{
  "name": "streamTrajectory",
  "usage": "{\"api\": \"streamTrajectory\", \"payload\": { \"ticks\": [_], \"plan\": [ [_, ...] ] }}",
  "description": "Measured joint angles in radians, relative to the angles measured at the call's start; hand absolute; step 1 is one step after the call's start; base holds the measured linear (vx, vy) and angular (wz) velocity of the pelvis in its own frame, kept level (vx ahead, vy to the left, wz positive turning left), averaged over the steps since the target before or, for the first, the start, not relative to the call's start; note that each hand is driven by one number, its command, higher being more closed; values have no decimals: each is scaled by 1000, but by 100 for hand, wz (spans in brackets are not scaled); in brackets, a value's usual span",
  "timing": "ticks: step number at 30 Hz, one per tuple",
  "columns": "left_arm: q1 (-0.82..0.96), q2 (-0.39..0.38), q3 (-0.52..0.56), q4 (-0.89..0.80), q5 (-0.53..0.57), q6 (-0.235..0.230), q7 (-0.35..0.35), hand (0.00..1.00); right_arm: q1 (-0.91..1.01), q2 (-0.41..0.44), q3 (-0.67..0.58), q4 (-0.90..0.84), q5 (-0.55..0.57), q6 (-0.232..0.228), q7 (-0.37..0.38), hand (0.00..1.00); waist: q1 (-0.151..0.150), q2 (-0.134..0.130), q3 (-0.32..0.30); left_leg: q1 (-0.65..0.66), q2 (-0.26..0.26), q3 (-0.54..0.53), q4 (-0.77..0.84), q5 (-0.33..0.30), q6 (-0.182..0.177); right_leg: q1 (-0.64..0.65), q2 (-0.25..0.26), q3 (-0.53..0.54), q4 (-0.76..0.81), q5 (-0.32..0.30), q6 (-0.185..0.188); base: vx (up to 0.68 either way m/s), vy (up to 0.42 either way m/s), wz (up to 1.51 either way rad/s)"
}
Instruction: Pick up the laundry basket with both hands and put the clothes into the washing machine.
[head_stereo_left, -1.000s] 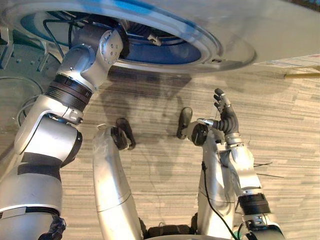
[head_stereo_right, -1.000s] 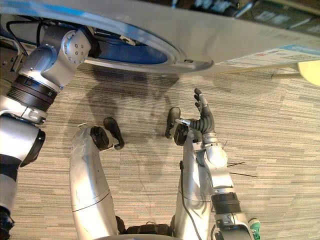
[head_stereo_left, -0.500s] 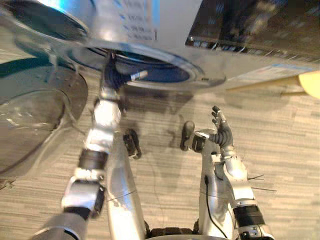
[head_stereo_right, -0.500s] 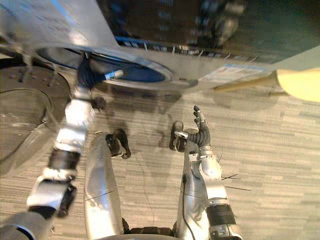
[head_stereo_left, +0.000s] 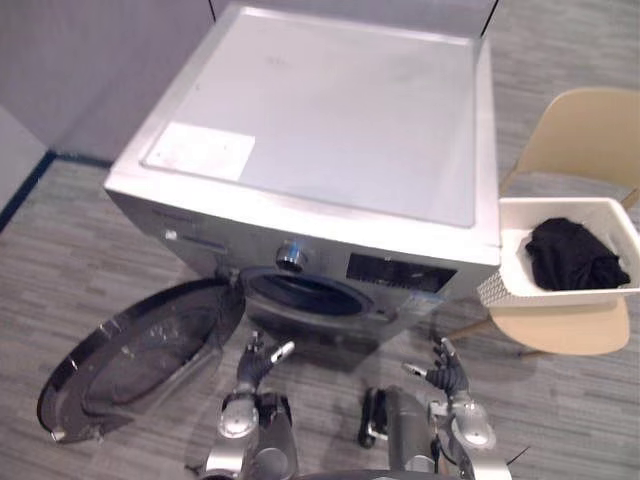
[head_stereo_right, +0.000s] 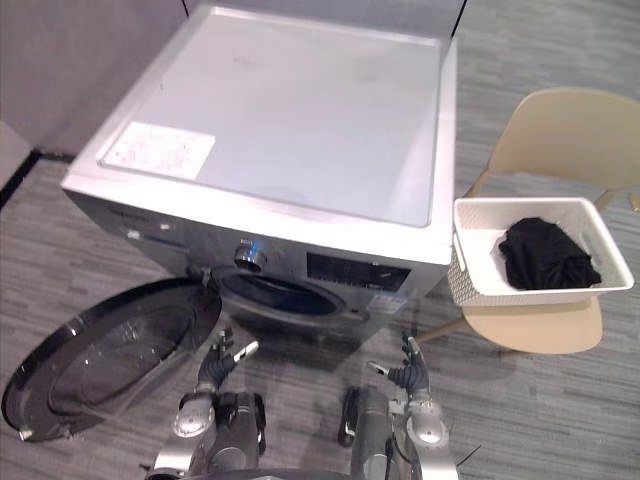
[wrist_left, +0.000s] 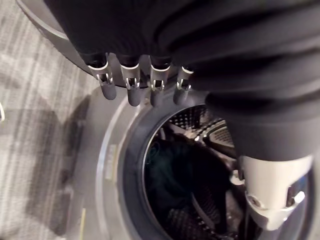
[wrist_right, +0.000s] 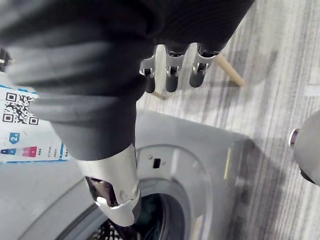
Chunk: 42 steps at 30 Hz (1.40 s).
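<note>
Judging by how things lie, the pickup has not begun: the white laundry basket (head_stereo_left: 508, 240) sits on the seat of a beige chair (head_stereo_left: 585, 135) just to the right of the washing machine (head_stereo_left: 320, 130), with a heap of black clothes (head_stereo_left: 572, 255) inside it, well apart from both of my hands. My left hand (head_stereo_left: 252, 362) and right hand (head_stereo_left: 446, 372) hang low in front of the machine, fingers straight and loosely spread, holding nothing; the wrist views show the same, with the left fingers (wrist_left: 132, 85) over the drum (wrist_left: 200, 170) and the right fingers (wrist_right: 172, 70) pointing toward the floor by a chair leg. To do this well I'd turn toward the chair, bring one hand to each opposite side of the rim, curl under it evenly and lift level so the clothes do not slide out. The door (head_stereo_left: 140, 355) lies swung wide to the left, so the opening (head_stereo_left: 305, 295) looks free to approach. I cannot make out handles on the basket, its right corner is cut off in the left eye view, and I cannot tell whether the dark mass inside the drum is a garment or shadow.
</note>
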Motion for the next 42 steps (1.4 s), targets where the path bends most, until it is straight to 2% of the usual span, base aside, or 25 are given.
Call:
{"api": "streamTrajectory", "payload": {
  "ticks": [3, 5, 8, 11, 15, 17, 18, 19, 20, 22, 24, 26, 27, 28, 29, 30, 31, 32, 33, 34, 37, 39, 40, 41, 42],
  "plan": [
    [-8, 13, -9, 127, 29, 1, -12, 0, -17, -8, -36, 171, 15, 18, 3, 0, -24, 26, -39, 138, -25, 35, -219, 92, 4, 116, 27, 10, -211, 94, 13, 158, 72, -18],
    [-14, 21, -10, 158, 53, 2, -14, 0, -15, -11, -67, 220, 29, 20, 3, 0, -26, 39, -48, 186, -31, 56, -269, 106, 4, 160, 42, 25, -275, 124, 16, 141, 75, -30],
    [-35, 32, -10, 188, 76, 3, -12, 0, -19, -17, -72, 247, 49, 21, 3, 0, -26, 40, -50, 215, -43, 49, -264, 106, 4, 189, 60, 67, -316, 150, 19, 92, 50, -38],
    [-60, 25, -19, 214, 77, 2, -10, 0, -52, -42, -75, 269, 80, 18, 2, 0, -31, 46, -55, 222, -69, -49, -269, 106, 4, 188, 65, 131, -374, 196, 31, 30, 35, -56],
    [-80, 28, -21, 247, 86, 4, -10, 0, -94, -44, -98, 278, 118, 17, 1, 0, -44, 43, -55, 231, -79, 23, -296, 82, 25, 154, 90, 265, -481, 296, 46, -69, 102, -110],
    [-88, 40, -22, 257, 88, 6, -10, 0, -136, -45, -94, 278, 125, 19, -2, 0, -47, 29, -46, 217, -87, 110, -262, 15, 44, 98, 112, 378, -541, 360, 45, -156, 86, -187],
    [-98, 45, -26, 267, 88, 10, -11, 0, -145, -44, -92, 278, 126, 21, -2, 0, -50, 26, -41, 210, -81, 163, -255, 9, 54, 97, 102, 332, -575, 344, 10, -200, 54, -178],
    [-109, 44, -28, 272, 90, 16, -10, 0, -156, -44, -92, 280, 126, 21, -4, 0, -54, 42, -40, 209, -48, 237, -263, 8, 56, 81, 86, 163, -591, 293, -77, -146, 18, -190],
    [-117, 49, -29, 272, 100, 17, -10, 0, -174, -42, -85, 287, 125, 22, -4, 0, -48, 56, -32, 230, -10, 321, -262, 9, 54, 38, 67, -54, -494, 286, -98, -61, 7, -209],
    [-112, 74, -30, 273, 121, 21, -11, 0, -177, -36, -82, 287, 124, 21, -4, 0, -47, 40, -36, 271, -2, 423, -267, 9, 48, 38, 30, -320, -365, 227, -149, 92, -26, -201],
    [-92, 88, -19, 276, 128, 27, -9, 0, -197, -43, -54, 316, 119, 20, -8, 0, -41, 19, -50, 340, 1, 572, -239, -8, 21, 100, -12, -595, -298, 139, -250, 100, -81, -255],
    [-88, 89, -19, 282, 129, 28, -9, 0, -208, -45, -37, 320, 112, 19, -7, 0, -39, 24, -48, 383, 3, 620, -224, -16, 8, 107, -25, -643, -260, 118, -218, 105, -135, -228],
    [-90, 87, -19, 294, 129, 33, -8, 0, -213, -47, -24, 324, 111, 20, -7, 0, -40, 30, -42, 421, 8, 650, -204, -35, -23, 83, -5, -571, -214, 105, -160, 155, -159, -204],
    [-95, 85, -18, 310, 129, 33, -8, 0, -212, -46, -20, 326, 111, 20, -6, 0, -43, 33, -41, 432, 26, 659, -153, -45, -38, 70, 16, -521, -189, 88, -153, 232, -184, -241],
    [-99, 83, -13, 319, 128, 34, -7, 0, -207, -47, -2, 326, 111, 20, -6, 0, -46, 35, -40, 417, 96, 648, 24, -44, -40, 70, 63, -444, -186, 71, -140, 276, -173, -208],
    [-97, 79, -5, 319, 127, 33, -6, 0, -201, -46, 11, 326, 111, 20, -5, 0, -45, 49, -36, 377, 172, 591, 229, -5, 23, 89, 125, -379, -218, 70, -139, 263, -144, -201],
    [-96, 76, 8, 320, 127, 32, -5, 0, -202, -45, 21, 328, 111, 20, -6, 0, -43, 59, -30, 341, 203, 529, 334, -13, 62, 106, 158, -346, -239, 71, -139, 252, -129, -182],
    [-96, 63, 25, 320, 125, 30, -5, 0, -211, -47, 26, 335, 111, 20, -6, 0, -42, 65, -20, 264, 194, 399, 449, -37, 70, 125, 197, -284, -267, 70, -146, 235, -74, -197],
    [-95, 48, 29, 320, 115, 29, -4, 0, -225, -48, 27, 359, 112, 21, -6, 0, -35, 59, -5, 155, 117, 216, 521, -72, 15, 165, 219, -231, -302, 71, -144, 278, -39, -215],
    [-95, 40, 27, 320, 105, 27, -4, 0, -222, -46, 26, 370, 114, 21, -6, 0, -19, 50, 9, 100, 63, 132, 514, -82, 14, 210, 222, -199, -329, 80, -134, 239, 13, -180],
    [-100, 33, 27, 306, 82, 11, -4, 0, -217, -46, 20, 379, 114, 20, -4, 0, -14, 48, 24, -28, -22, 38, 310, -84, 26, 298, 222, -126, -406, 101, -98, 237, 62, -110],
    [-108, 22, 27, 298, 78, 11, -2, 0, -218, -49, 16, 377, 114, 20, -5, 0, -12, 54, 35, -87, -72, 6, 74, -57, 2, 350, 221, -86, -468, 111, -78, 316, 129, -62],
    [-108, 15, 26, 293, 75, 11, -2, 0, -219, -53, 12, 378, 114, 20, -7, 0, 10, 61, 33, -74, -101, 4, -52, 68, 39, 379, 215, -53, -511, 119, -63, 426, 184, -76],
    [-108, 15, 24, 290, 76, 12, 2, 0, -222, -49, 15, 377, 114, 19, -8, 0, 29, 53, 22, -64, -131, -4, -77, 114, 93, 396, 202, -17, -526, 115, -48, 304, 135, -71],
    [-111, 15, 24, 290, 76, 14, 1, 0, -227, -45, 15, 372, 114, 18, -8, 0, 30, 55, 20, -67, -143, -12, -74, 105, 109, 398, 194, -10, -521, 106, -36, 507, 202, -41]
  ]
}}
